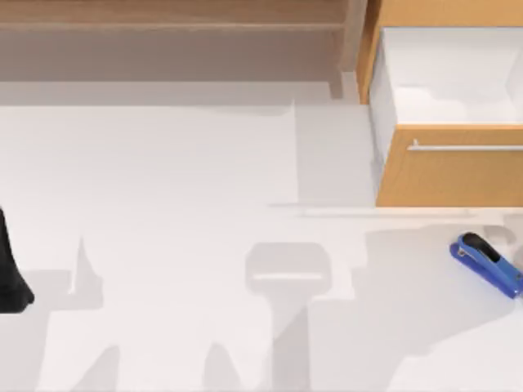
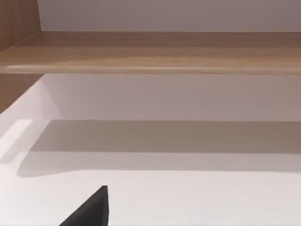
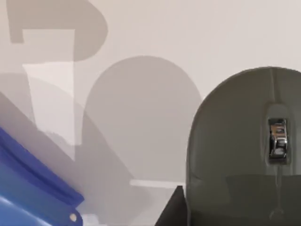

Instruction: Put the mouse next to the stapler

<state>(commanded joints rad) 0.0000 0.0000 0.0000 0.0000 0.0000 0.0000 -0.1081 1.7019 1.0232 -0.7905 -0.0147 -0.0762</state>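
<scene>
Top view: the stapler (image 1: 488, 262) lies at the table's (image 1: 163, 204) right edge, just below the open wooden drawer (image 1: 449, 167). The left arm (image 1: 10, 273) sits parked at the far left edge; whether its claw is released or clenched cannot be told.

Right wrist view: the mouse (image 3: 247, 146) looms large and close, scroll wheel (image 3: 277, 137) visible, with a dark finger (image 3: 173, 209) of the right gripper against its side. The stapler's blue body (image 3: 33, 188) lies near it, a strip of bare table between them.

Judgement: the right gripper looks to be clasping the mouse and carrying it in beside the stapler, though the grip itself is partly out of frame. Transport seems nearly done. Still to do: lower the mouse onto the table beside the stapler, let go, and withdraw.
</scene>
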